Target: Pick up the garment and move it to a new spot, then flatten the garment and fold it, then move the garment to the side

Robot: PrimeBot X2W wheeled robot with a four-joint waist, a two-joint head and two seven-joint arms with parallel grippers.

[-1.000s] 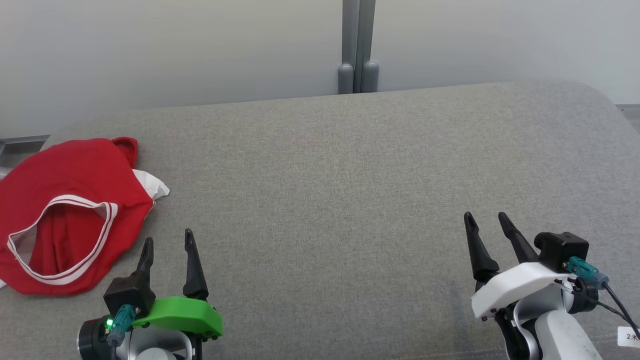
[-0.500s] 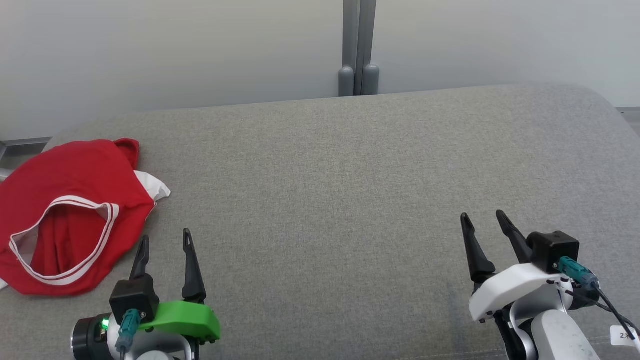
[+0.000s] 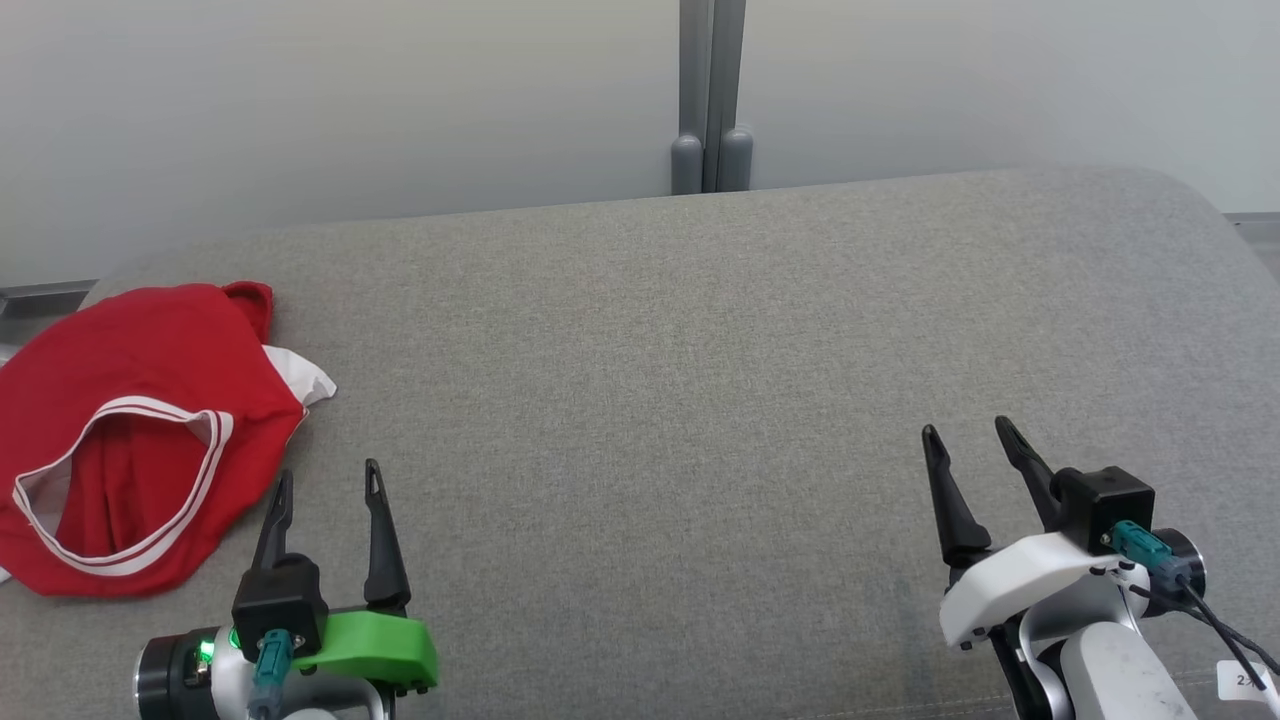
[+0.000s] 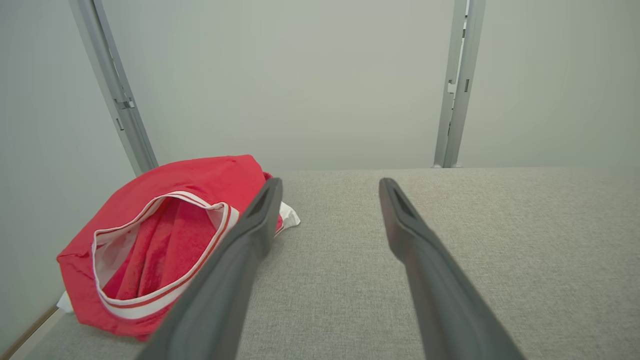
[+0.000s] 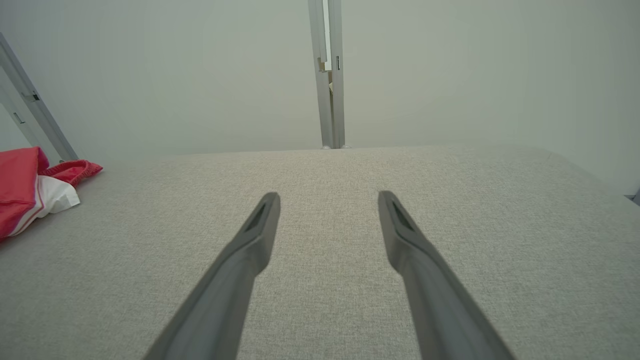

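Note:
A red garment (image 3: 130, 430) with white striped trim lies crumpled at the far left of the grey fabric surface (image 3: 680, 380); it also shows as the red garment (image 4: 165, 240) in the left wrist view and the garment's edge (image 5: 30, 190) in the right wrist view. My left gripper (image 3: 325, 482) stands open just right of the garment, apart from it, with nothing between its fingers. In the left wrist view the left gripper (image 4: 330, 187) points past the garment's right side. My right gripper (image 3: 970, 432) is open at the lower right, far from the garment, shown empty as the right gripper (image 5: 327, 199).
A pale wall runs behind the surface, with a grey vertical post (image 3: 708, 100) at its middle. The surface's left edge lies beside the garment and its rounded right corner (image 3: 1190, 200) is at the far right. A slanted grey rail (image 4: 115, 90) stands behind the garment.
The left gripper has risen slightly and turned a little; the right gripper shifted slightly. The picture itself has shifted a little. The garment lies as before.

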